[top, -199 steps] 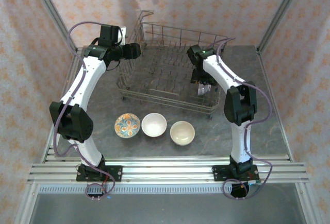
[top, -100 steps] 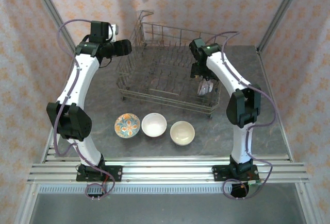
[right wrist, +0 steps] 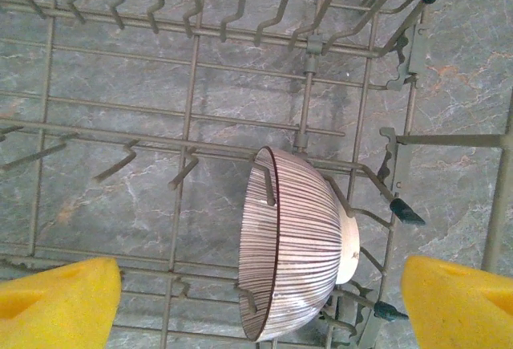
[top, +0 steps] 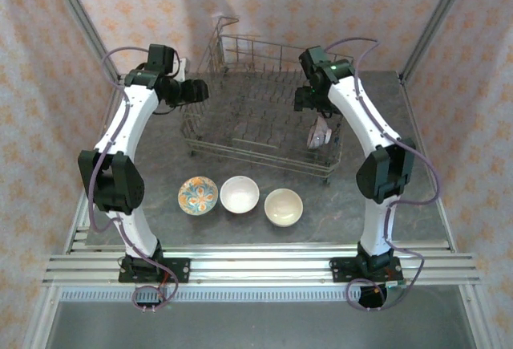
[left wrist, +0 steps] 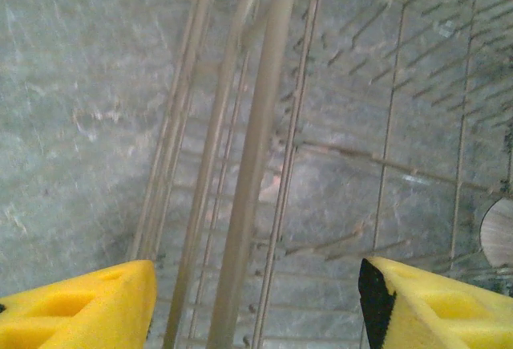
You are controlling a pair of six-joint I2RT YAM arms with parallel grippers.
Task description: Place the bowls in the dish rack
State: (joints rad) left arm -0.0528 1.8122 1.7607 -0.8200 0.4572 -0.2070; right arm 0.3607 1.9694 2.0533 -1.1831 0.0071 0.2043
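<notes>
Top external: 3 round ceramic bowls [top: 239,193] sit on grey table [top: 417,196], near side of grey wire dish rack [top: 256,156]. Striped mauve bowl [right wrist: 296,245] stands on edge between tines [right wrist: 188,168], rack's right end. My right gripper [right wrist: 258,305] and left gripper [left wrist: 256,309] both spread, empty. Risk: my right fingers [right wrist: 457,301] snagging tines, toppling it.

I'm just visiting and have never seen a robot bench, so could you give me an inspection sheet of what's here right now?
Surface: grey marbled table, nothing spilled.
Job's things: dish rack at the far middle; striped bowl standing on edge among its tines; floral bowl, white bowl and cream bowl in a row on the table in front of the rack.
Clutter: nothing seen.
Grippers: left gripper open over the rack's left side; right gripper open above the striped bowl, holding nothing.
Cables: purple cables loop along both arms.
Surroundings: patterned wall panels.
</notes>
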